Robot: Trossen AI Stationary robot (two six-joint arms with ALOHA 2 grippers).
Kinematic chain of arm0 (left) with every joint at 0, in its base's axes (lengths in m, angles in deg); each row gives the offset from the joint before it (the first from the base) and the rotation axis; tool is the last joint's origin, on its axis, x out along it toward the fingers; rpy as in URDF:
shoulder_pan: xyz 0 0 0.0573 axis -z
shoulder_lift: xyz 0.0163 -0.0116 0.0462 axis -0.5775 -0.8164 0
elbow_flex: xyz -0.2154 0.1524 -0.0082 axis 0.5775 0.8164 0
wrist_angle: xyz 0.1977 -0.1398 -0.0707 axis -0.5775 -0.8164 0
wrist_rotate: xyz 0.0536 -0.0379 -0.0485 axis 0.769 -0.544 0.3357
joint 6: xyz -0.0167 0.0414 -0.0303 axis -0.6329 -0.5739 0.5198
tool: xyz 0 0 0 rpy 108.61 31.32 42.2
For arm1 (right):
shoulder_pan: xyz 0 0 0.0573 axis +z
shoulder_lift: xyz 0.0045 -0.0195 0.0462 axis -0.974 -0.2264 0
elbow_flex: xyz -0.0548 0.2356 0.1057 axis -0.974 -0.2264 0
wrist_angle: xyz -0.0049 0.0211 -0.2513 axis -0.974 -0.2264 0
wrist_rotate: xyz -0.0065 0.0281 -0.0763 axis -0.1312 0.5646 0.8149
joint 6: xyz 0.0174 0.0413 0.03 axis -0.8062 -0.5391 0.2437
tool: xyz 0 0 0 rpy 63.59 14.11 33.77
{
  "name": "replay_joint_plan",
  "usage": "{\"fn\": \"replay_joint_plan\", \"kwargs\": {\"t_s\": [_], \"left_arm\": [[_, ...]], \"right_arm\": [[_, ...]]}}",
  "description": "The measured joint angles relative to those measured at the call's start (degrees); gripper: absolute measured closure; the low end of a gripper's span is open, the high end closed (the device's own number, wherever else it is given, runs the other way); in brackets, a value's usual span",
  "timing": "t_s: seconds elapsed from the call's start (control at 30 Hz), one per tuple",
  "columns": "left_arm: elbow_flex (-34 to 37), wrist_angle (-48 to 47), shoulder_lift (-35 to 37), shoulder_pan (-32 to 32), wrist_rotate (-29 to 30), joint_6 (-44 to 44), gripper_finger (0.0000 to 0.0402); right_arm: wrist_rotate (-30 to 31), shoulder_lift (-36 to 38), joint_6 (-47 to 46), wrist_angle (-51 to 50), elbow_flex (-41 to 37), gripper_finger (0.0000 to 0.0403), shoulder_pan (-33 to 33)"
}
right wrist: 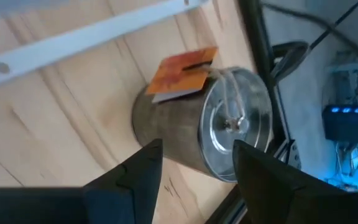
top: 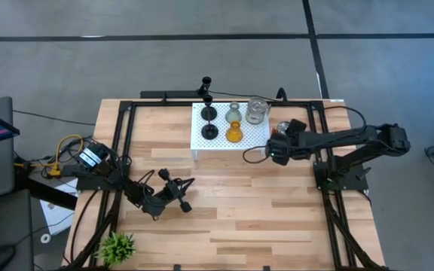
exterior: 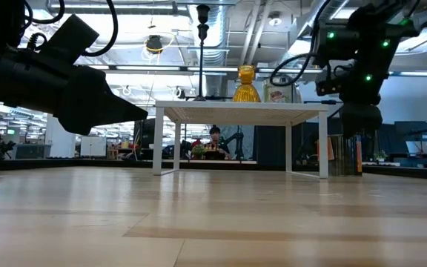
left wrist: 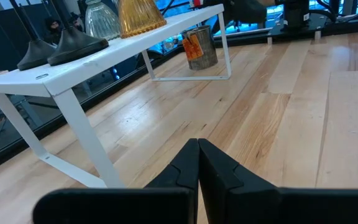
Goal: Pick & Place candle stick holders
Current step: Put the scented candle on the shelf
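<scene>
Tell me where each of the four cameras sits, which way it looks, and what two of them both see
High: overhead, straight down; both arms, white stand.
Low: tabletop height, level under the stand; both arms hang in.
Left wrist: on the left arm, toward the stand; left gripper shut.
Right wrist: on the right arm, down at a metal tin; right gripper open.
Shared: amber holder in low and left wrist.

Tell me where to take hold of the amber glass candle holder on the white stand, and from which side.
Grip the amber holder at its narrow neck, above the flared skirt, coming from the white stand's front edge. It stands upright at that edge; the pale-green holder sits close behind, so the front is probably the freest approach.
</scene>
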Motion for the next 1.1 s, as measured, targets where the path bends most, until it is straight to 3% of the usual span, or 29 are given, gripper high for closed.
{"fn": "replay_joint_plan", "kwargs": {"t_s": [0.27, 0.47, 0.63, 0.83, 1.1], "left_arm": [[0.02, -0.01, 0.00, 0.00, 0.00, 0.00, 0.0396], [0.01, 0.00, 0.00, 0.00, 0.01, 0.00, 0.0396], [0.02, 0.00, 0.00, 0.00, 0.00, 0.00, 0.0396], [0.01, 0.00, 0.00, 0.02, 0.00, 0.00, 0.0396], [0.00, 0.00, 0.00, 0.00, 0.02, 0.00, 0.0396]], "right_arm": [[-2.80, -0.92, 3.07, 1.77, -0.02, 0.0236, -5.40], [-3.97, -0.92, 4.97, 3.82, -0.02, 0.0276, -8.33], [-9.15, -0.79, 4.55, 3.89, 0.14, 0.0315, -10.44], [-10.34, -0.50, 1.52, 3.20, 0.31, 0.0392, -8.38], [-13.54, -1.02, -5.07, -6.60, 2.23, 0.0400, -2.74]]}}
